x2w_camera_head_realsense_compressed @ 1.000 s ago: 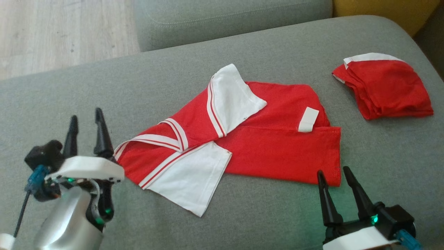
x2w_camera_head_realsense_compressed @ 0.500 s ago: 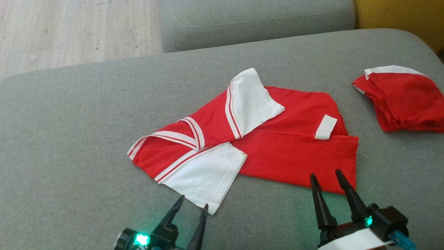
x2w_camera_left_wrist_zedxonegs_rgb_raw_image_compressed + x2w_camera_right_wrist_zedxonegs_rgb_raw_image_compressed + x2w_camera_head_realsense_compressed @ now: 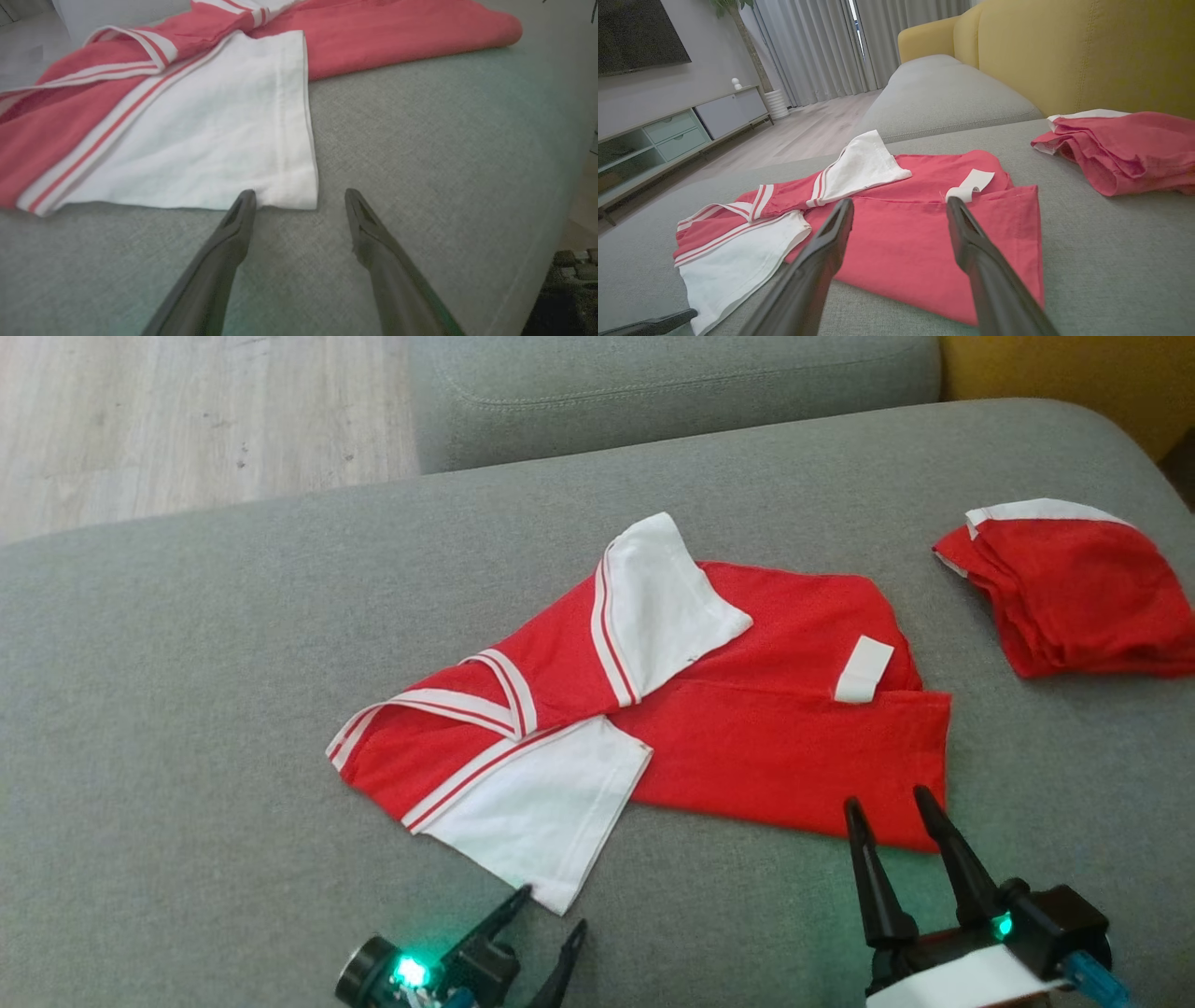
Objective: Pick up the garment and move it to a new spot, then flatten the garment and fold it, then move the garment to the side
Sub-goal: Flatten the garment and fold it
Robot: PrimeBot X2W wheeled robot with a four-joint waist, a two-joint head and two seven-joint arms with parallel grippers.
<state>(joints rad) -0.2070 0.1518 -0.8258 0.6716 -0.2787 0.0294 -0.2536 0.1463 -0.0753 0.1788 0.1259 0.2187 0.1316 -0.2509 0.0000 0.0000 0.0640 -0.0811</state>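
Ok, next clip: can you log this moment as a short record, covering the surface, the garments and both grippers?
surface: grey sofa cushion
garment: red shirt with white sleeves, lying spread out, sides turned inward, near sleeve still sticking out
other item: folded red garment, apart from the shirt, toward the right
left gripper: open, empty, tips at the corner of the near white sleeve
right gripper: open, empty, at the shirt's near red edge
contact with cloth: cannot tell for the left gripper, none for the right
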